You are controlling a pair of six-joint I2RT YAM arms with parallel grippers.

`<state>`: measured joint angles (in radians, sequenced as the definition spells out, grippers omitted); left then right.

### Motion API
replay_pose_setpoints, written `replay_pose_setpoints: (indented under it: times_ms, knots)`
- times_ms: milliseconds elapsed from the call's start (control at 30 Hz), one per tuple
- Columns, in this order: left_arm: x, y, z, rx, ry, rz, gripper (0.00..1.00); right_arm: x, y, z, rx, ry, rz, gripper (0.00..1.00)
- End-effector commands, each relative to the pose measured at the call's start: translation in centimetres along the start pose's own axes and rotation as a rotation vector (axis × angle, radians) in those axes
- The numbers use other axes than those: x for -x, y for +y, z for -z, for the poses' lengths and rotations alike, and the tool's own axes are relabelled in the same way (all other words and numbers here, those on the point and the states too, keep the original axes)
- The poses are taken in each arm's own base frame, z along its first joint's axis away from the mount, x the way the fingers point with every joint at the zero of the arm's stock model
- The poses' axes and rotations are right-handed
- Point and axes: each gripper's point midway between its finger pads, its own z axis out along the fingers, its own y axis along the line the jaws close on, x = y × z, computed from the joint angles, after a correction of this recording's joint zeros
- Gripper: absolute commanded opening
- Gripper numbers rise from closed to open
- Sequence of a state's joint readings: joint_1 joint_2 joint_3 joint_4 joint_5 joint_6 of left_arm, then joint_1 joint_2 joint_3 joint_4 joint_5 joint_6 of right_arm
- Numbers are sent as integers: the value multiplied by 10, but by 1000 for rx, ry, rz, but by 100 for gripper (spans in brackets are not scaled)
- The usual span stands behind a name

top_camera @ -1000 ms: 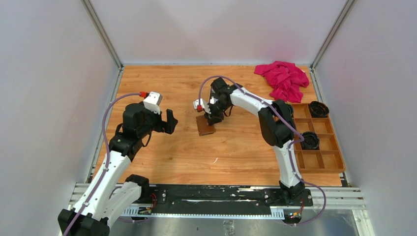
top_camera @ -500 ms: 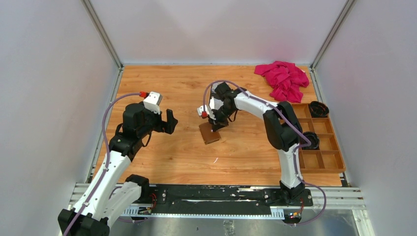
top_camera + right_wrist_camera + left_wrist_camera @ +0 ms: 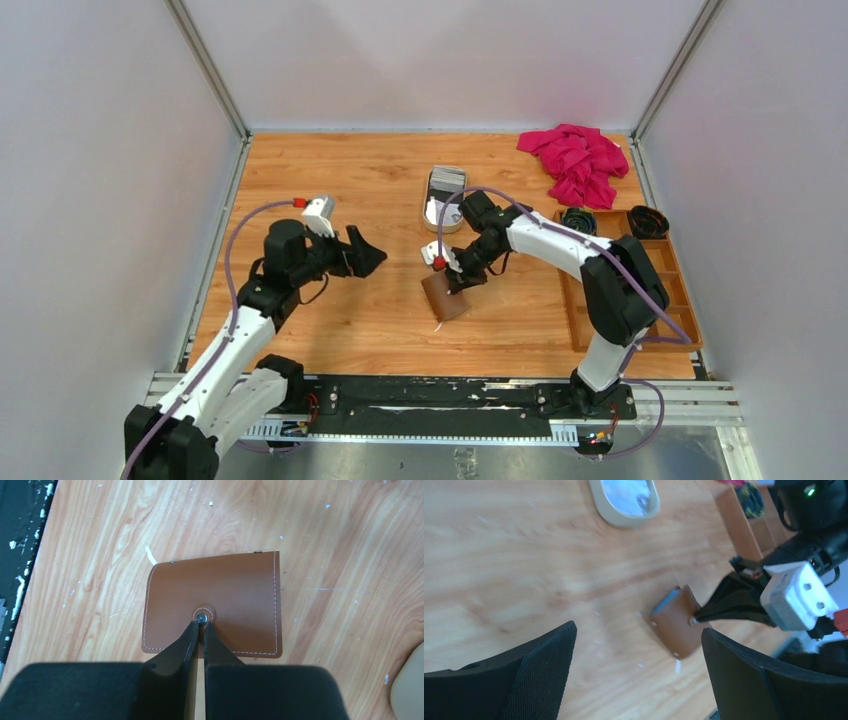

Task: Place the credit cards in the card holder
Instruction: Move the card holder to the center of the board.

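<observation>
Brown card holder [image 3: 445,297] lies mid-table, a bit toward the near edge, folded closed with the snap side up. Right gripper [image 3: 455,280] is pinched nearly shut on its snap stud. Left gripper [image 3: 368,258] gapes wide and empty, to the holder's left and apart from it, with its jaws facing it. Credit cards [image 3: 447,180] sit in the cream tray [image 3: 445,229] toward the far edge, straight beyond the holder. Right arm is nearer both. Opening the holder probably comes next.
</observation>
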<state>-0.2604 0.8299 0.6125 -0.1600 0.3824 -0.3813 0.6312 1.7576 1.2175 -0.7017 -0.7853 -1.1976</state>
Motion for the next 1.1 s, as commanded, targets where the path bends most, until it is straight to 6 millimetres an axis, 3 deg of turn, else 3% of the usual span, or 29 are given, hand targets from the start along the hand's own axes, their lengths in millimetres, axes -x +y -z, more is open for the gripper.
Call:
replay_pose_setpoints:
  times_ms: [0,267,633,833,1067]
  knots:
    - [-37,-36,-14,-109,51,231,99,11,18,-1,-11,-44,51,0]
    - [-84,-51,-27,-151,67,302,96,-1,33,-8,-17,-22,89,0]
    - [-124,-52,-47,-177,124,254,95,-6,43,-20,8,-11,149,0]
    - [-138,-54,-49,-204,160,149,94,-10,43,-21,12,6,146,0]
    - [-141,-65,-55,-310,164,-17,94,-12,52,-21,65,14,173,0]
